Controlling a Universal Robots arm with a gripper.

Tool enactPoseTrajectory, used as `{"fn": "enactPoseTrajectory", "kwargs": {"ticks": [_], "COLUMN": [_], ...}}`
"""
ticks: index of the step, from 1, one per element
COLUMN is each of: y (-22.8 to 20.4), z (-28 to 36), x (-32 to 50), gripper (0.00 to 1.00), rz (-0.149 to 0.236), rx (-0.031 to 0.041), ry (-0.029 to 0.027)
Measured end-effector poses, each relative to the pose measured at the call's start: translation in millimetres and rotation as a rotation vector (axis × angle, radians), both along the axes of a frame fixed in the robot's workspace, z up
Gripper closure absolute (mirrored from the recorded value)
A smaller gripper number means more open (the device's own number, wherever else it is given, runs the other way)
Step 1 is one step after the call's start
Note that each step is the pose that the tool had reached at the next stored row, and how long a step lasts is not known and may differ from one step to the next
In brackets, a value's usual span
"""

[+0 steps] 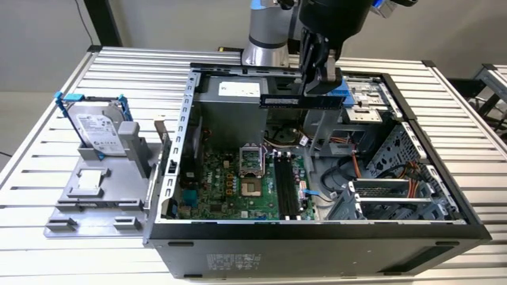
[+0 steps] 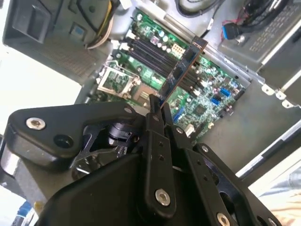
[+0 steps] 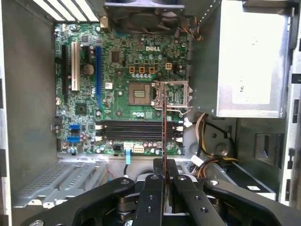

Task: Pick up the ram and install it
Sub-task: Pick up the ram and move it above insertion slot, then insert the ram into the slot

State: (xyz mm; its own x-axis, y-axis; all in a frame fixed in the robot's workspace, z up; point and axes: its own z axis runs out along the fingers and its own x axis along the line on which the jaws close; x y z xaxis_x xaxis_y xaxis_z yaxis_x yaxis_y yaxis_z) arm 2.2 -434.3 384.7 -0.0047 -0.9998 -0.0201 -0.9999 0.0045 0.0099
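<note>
The gripper was clamped on the ram, holding it level in the air above the open computer case (over the motherboard, clear of its long black slots).

Your arm showed a silver-grey tube capped by a blue ring, beside a bulky black housing. Your gripper was matte black, possibly plastic: broad linkage bars, narrow fingers and bright silver screws at the pivots.
</note>
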Motion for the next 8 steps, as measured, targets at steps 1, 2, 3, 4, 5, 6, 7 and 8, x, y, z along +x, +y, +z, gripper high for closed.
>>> {"fn": "enactPoseTrajectory", "kwargs": {"ticks": [1, 2, 3, 4, 5, 6, 7, 8], "y": [3.0, 4.8, 4.8, 4.8, 4.8, 4.8, 4.8, 4.8], "z": [0.0, -0.1, -0.1, -0.1, -0.1, -0.1, -0.1, -0.1], "x": [0.6, 1.0, 1.0, 1.0, 1.0, 1.0, 1.0, 1.0], "gripper": [1.0, 1.0, 1.0, 1.0, 1.0, 1.0, 1.0, 1.0], "rz": [0.0, 0.0, 0.0, 0.0, 0.0, 0.0, 0.0, 0.0], "rx": [-0.0001, -0.0001, -0.0001, -0.0001, -0.0001, -0.0001, 0.0001, 0.0], "ry": [0.0, -0.0001, 0.0007, 0.0007, 0.0007, 0.0007, 0.0006, 0.0006]}}
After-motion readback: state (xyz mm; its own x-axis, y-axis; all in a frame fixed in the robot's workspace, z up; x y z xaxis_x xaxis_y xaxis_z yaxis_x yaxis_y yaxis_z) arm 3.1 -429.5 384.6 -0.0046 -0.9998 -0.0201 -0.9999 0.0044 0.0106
